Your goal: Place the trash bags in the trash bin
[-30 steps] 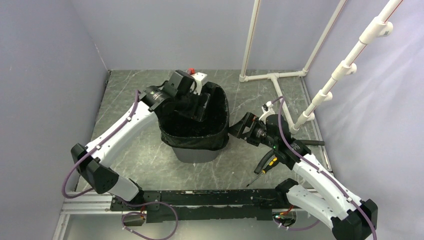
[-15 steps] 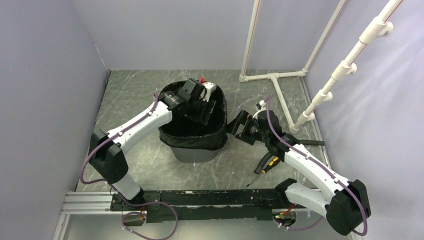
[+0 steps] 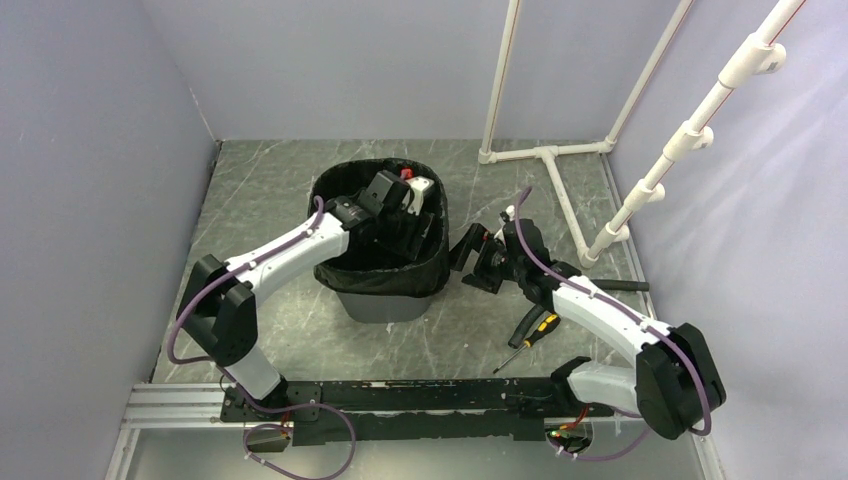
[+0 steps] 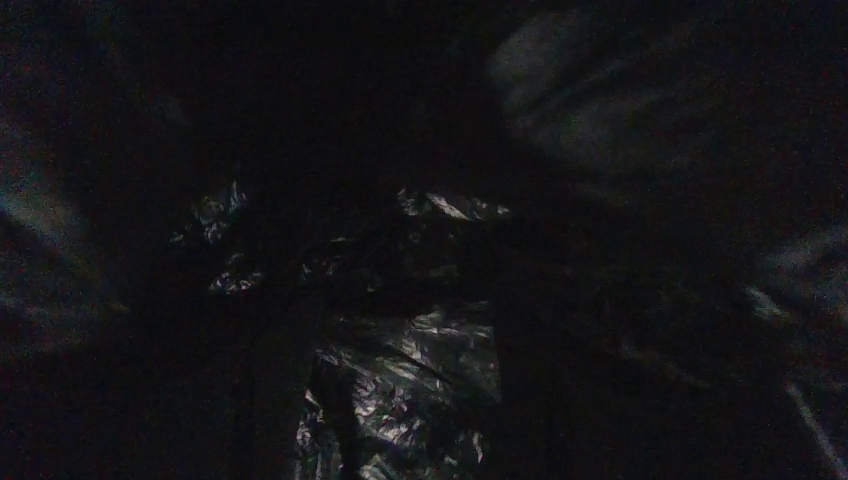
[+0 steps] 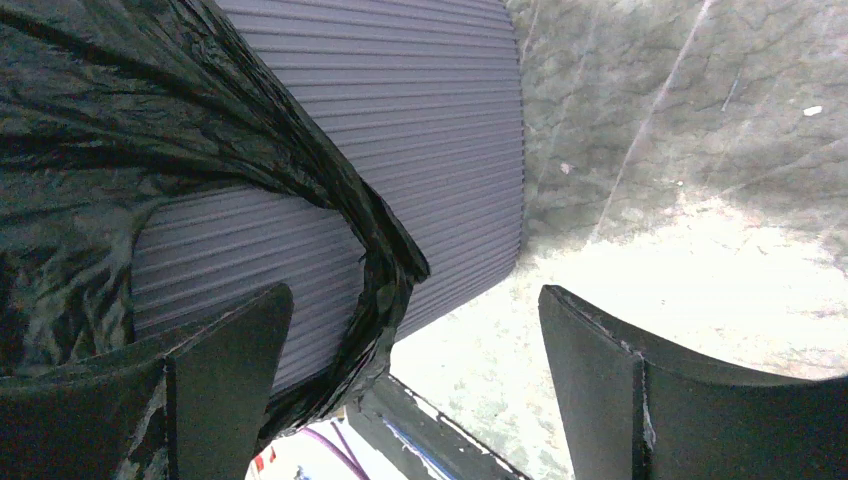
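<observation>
The left jaws are down inside the trash bin (image 3: 385, 305), below its rim. The left wrist view is almost wholly dark, showing only crumpled glossy film (image 4: 410, 370) ahead, so I cannot tell whether these jaws are wide, narrow or pinching plastic. From above, the left arm (image 3: 290, 255) reaches over the near-left part of the rim, with its wrist sunk in the opening.

The right jaws stand wide apart and hold nothing. They are just beside the bin's right wall, aimed at it from outside. In the right wrist view, the ribbed grey wall (image 5: 400, 130) and a hanging fold of the trash bag (image 5: 100, 120) lie between the two fingers (image 5: 225, 370). Whether the left-hand finger touches that fold is not clear.

The trash bag (image 3: 380, 275) is in the bin as a liner. Its black film fills the mouth, and its hem is turned over the rim and droops down the outside at the front and right. The bin stands upright on the worktop (image 3: 270, 200).

The main part of the task looks done, since the bag is in and its mouth is spread over the rim. What seems left is pressing the film down into the base, evening out the skirt on the right side, and lifting both arms away. Only one bag is visible.

A screwdriver (image 3: 530, 335) lies on the worktop near the right arm (image 3: 600, 310).
</observation>
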